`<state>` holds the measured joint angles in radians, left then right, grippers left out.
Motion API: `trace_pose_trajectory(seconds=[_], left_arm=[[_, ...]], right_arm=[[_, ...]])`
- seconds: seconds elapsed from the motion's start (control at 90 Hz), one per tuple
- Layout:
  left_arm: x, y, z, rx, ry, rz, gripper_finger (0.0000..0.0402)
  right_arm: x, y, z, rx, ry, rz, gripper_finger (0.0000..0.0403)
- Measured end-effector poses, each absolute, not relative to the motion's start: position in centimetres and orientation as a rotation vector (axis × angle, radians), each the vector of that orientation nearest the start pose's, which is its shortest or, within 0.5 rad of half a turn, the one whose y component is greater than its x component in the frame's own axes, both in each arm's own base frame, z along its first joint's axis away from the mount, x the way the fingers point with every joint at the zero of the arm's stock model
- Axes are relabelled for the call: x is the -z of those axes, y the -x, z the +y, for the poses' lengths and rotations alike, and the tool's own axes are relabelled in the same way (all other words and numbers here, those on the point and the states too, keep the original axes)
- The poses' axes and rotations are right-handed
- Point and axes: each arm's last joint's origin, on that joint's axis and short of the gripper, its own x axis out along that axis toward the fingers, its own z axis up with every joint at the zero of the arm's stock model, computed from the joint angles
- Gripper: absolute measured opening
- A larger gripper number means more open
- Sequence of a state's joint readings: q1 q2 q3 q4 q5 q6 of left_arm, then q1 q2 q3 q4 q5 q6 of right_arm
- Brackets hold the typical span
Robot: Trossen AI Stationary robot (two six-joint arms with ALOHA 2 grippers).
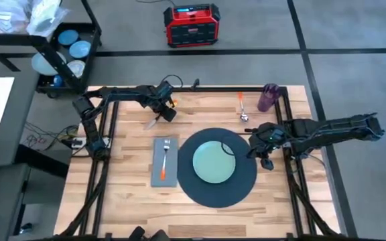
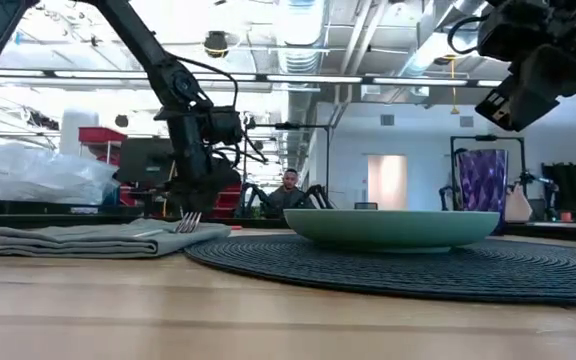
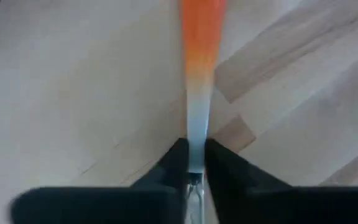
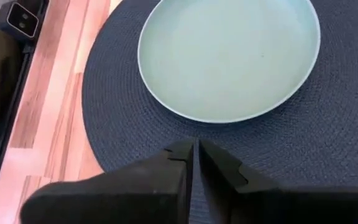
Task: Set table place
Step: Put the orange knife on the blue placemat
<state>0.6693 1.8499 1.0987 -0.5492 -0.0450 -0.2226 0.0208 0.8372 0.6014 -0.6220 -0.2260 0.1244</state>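
A pale green plate (image 1: 213, 163) sits on a dark round mat (image 1: 246, 184) on the wooden table (image 1: 133, 207). Left of the mat, an orange-handled fork (image 1: 165, 161) lies on a grey napkin (image 1: 157, 148). My left gripper (image 1: 162, 110) is at the far left of the table, shut on the knife (image 1: 152, 122). An orange-handled spoon (image 1: 242, 107) lies at the far right next to the purple cup (image 1: 269, 97). My right gripper (image 4: 194, 163) hangs shut and empty above the mat's right edge. My left gripper pinches the knife's silver part (image 3: 197, 127) between its two fingers, just below where the orange handle (image 3: 202, 31) begins. The fingers lie across the knife. The handle points toward the table's far right and the blade toward the near left. Whether it is clear of the table I cannot tell.
A black frame rail (image 1: 179, 89) runs around the tabletop. A black cart with blue plates (image 1: 69, 47) stands beyond the far left corner, and a red box (image 1: 191, 25) is on the floor behind. Bare wood lies to the right of the mat and along the near edge.
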Motion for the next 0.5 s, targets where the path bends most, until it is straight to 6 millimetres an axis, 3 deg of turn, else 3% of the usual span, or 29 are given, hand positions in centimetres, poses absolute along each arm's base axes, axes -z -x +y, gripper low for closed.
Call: trace_pose_trajectory(seconds=[0.289,0.5], left_arm=[[-15.1,-27.1,21.5,-0.722,0.567,1.218,0.0003],[-18.7,-28.6,21.9,-0.692,0.421,1.252,0.0003]], right_arm=[[-22.8,-15.8,1.0,-0.175,-0.211,0.869,0.0016],[-22.8,-15.8,1.0,-0.174,-0.214,0.869,0.0016]])
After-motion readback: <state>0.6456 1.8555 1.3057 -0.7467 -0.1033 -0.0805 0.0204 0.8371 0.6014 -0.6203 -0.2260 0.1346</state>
